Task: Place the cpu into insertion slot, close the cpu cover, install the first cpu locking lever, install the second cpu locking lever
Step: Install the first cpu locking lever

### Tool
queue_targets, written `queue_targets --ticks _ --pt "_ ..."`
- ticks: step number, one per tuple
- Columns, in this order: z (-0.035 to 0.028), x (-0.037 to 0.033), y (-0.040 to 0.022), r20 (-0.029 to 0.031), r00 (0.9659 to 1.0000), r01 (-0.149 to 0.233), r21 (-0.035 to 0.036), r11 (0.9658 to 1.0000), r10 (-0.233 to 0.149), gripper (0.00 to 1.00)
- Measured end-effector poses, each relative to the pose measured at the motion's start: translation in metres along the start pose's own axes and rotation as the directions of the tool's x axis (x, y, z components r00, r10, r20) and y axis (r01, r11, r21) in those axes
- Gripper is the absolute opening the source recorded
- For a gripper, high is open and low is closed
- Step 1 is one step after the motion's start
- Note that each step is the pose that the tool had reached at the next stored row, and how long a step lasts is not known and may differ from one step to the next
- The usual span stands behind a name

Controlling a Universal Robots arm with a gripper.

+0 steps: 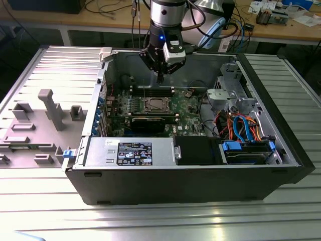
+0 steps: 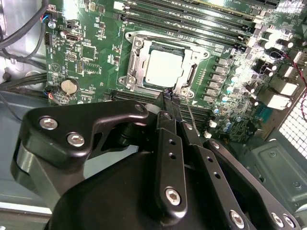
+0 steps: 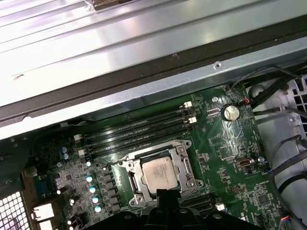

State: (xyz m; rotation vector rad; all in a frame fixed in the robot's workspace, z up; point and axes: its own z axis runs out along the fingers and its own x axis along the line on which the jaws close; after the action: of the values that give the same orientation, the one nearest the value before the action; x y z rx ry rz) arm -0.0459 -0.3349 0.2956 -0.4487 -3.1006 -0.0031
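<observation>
Cpu lies flat in the insertion slot. The cpu cover is folded down around it, so the metal top shows through the window. The gripper has its jaws pressed together on nothing, probably to make one narrow pushing tip. In the exterior view it hangs at the socket's twelve o'clock, over the memory slots.

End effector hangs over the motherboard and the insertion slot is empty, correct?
No. The end effector does hang over the motherboard, but the insertion slot is not empty: the cpu sits in it, as the first wrist view shows.
</observation>
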Motion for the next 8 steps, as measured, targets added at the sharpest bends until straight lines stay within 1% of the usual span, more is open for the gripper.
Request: queue_targets --ticks 8 --pt "0.0000 0.0000 0.0000 0.0000 1.0000 0.000 0.0000 1.0000 0.000 0.11"
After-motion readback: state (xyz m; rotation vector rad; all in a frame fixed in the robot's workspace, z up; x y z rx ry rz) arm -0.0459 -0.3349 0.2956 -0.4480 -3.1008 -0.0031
